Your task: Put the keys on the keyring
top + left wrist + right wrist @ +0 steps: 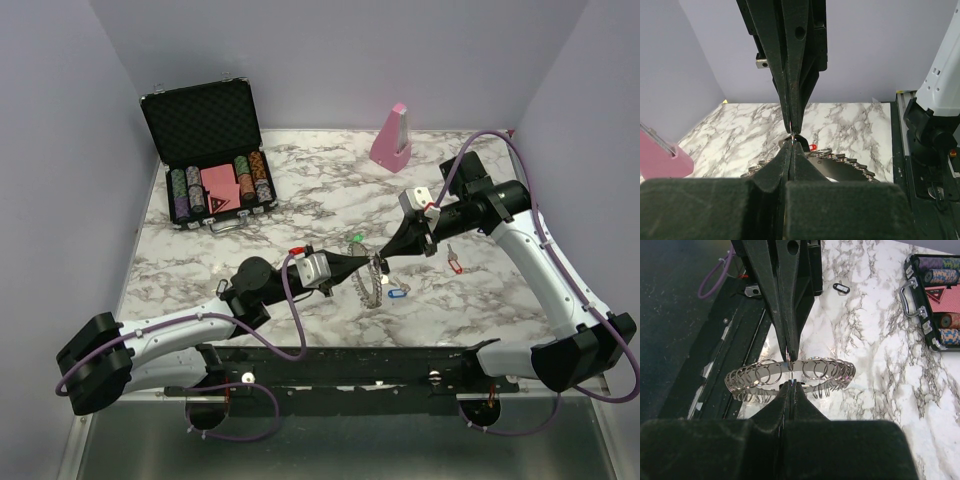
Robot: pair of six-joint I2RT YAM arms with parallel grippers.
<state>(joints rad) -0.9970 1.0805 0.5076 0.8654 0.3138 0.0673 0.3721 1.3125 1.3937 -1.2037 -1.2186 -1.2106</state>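
The left tool [368, 264] and right tool [386, 256] are both pinching shut on the keyring [372, 288] mid-tabletop [300, 215], likely bracing it for threading, while loose keys [457, 265] are lying at its three and five o'clock.

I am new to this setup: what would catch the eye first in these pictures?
In the middle, the left tool and the right tool meet tip to tip, both shut on the toothed keyring. An open case of poker chips stands back left; a pink wedge back right.
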